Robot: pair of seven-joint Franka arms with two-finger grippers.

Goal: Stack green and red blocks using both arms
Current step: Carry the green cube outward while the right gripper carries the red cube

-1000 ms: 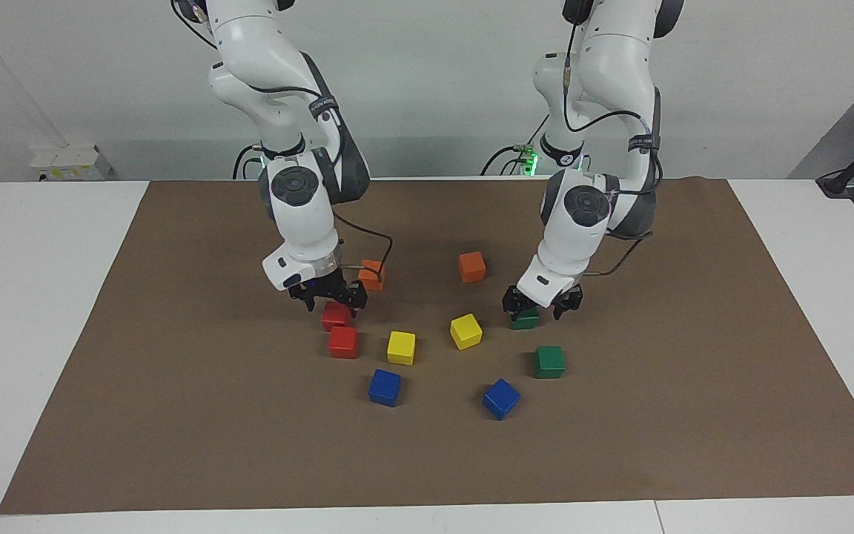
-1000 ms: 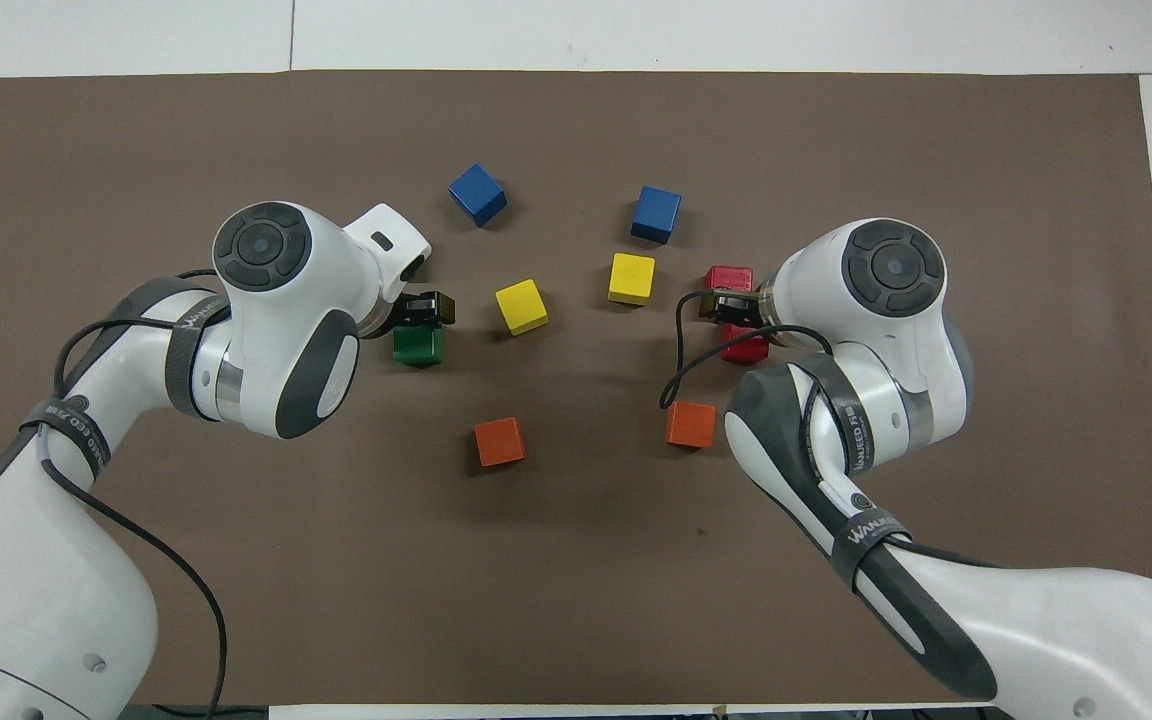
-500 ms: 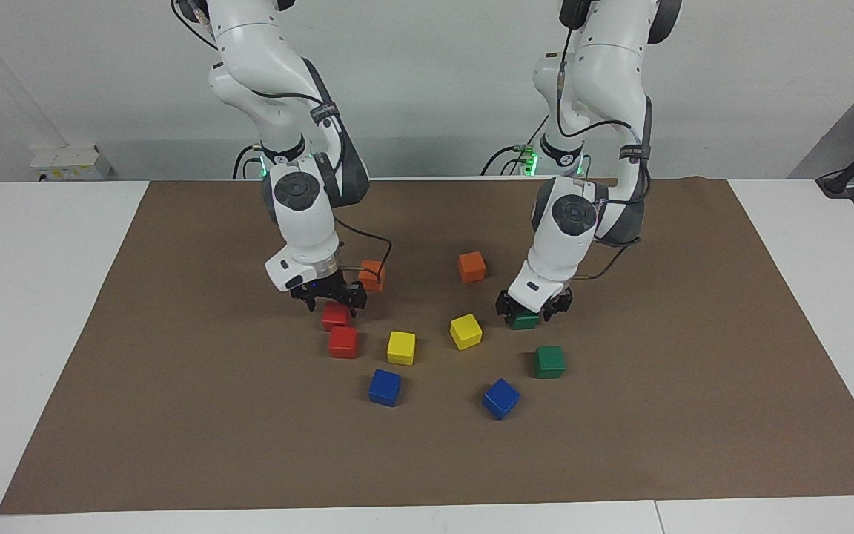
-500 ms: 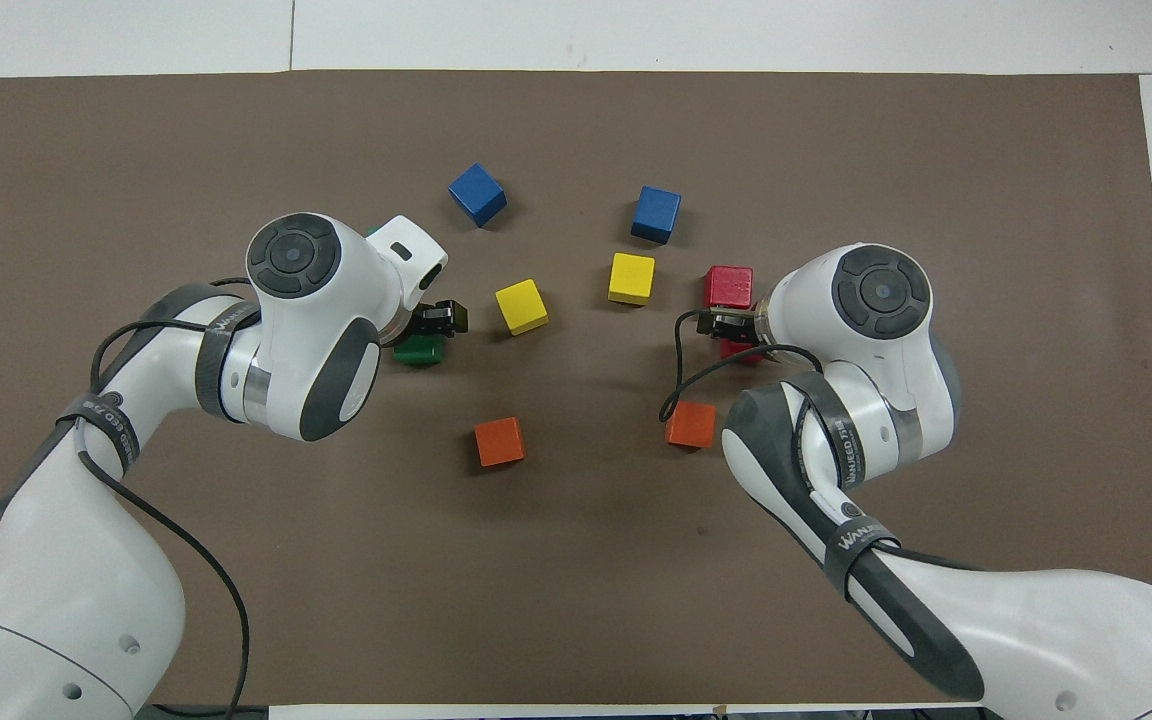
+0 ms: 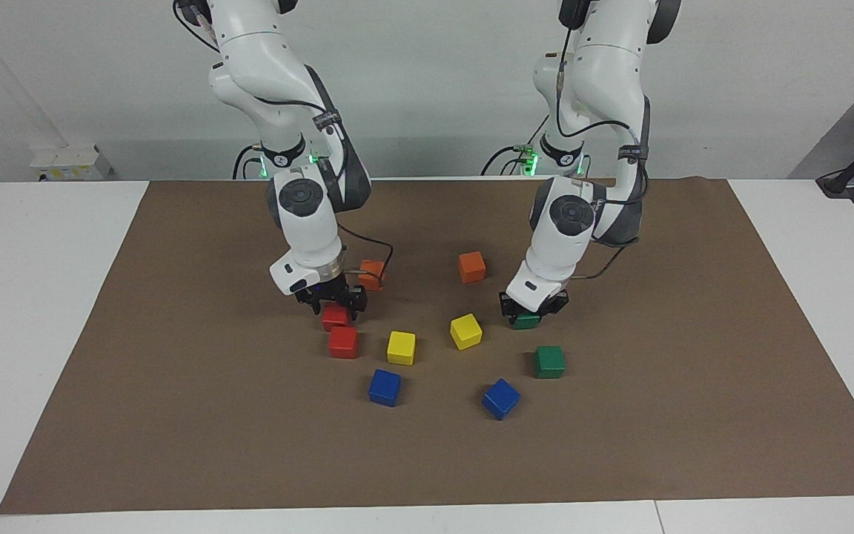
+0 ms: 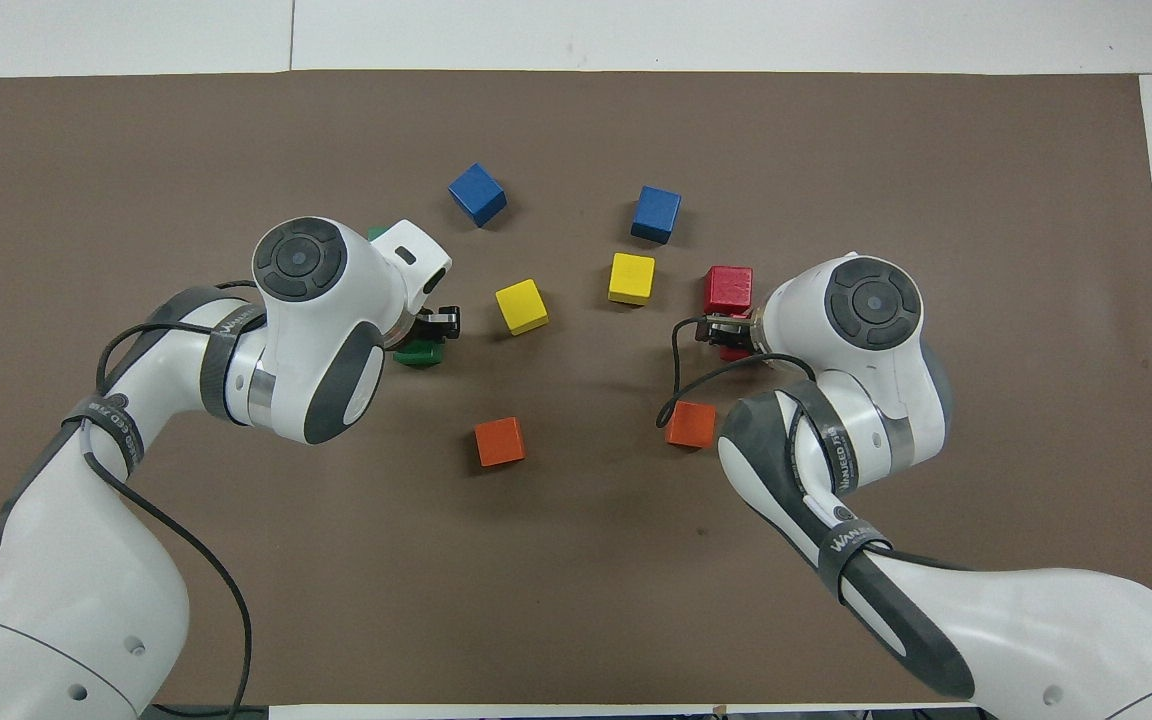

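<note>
Facing view, two red blocks [image 5: 342, 342], two green blocks [image 5: 549, 361]

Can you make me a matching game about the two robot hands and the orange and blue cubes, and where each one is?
Things:
1. left gripper
2. right gripper
3. orange cubes
4. blue cubes

Places:
a. farthest from the robots
b. down at a red block
c. nearest to the robots
d. closed on a green block

Pairs: 1-d, 2-b, 3-c, 4-a
</note>
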